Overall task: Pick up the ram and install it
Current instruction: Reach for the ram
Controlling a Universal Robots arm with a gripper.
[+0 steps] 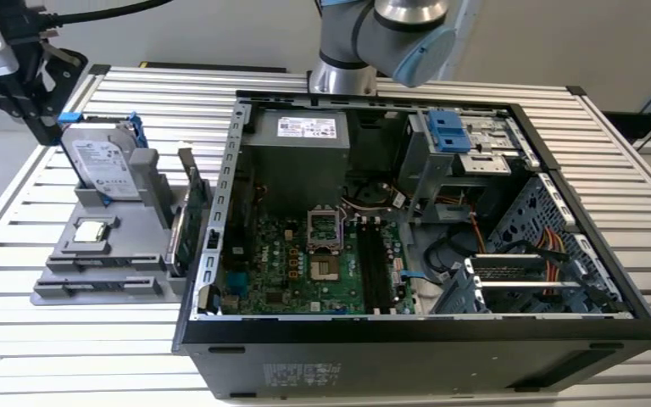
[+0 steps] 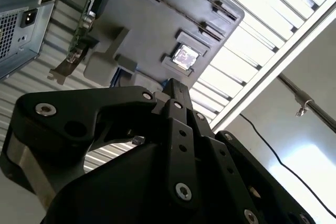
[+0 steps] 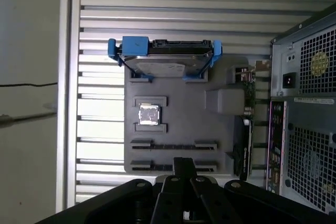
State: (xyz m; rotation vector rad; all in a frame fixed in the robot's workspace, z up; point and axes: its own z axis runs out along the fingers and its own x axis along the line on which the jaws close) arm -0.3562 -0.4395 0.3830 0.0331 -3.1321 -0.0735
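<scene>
The ram is in view. My black gripper (image 1: 45, 134) hangs at the exterior view's far left, above the back edge of a grey parts holder (image 1: 133, 284). Its fingers are shut together with nothing visible between them, and in both wrist views the gripper (image 3: 184, 162) (image 2: 176, 83) points down at the holder's front. Two long narrow grooves (image 3: 173, 145) in the holder hold ram sticks. The open computer case (image 1: 416, 339) lies beside the holder, and the long black slots (image 1: 376, 267) on its green motherboard (image 1: 292, 263) are in sight.
On the holder stand a silver hard drive in a blue frame (image 1: 102, 165), a small square silver processor chip (image 1: 94, 231) and a green expansion card on edge (image 1: 193, 216) next to the case wall. The slatted metal table (image 1: 31, 339) carries everything. The arm's base (image 1: 342, 76) rises behind the case.
</scene>
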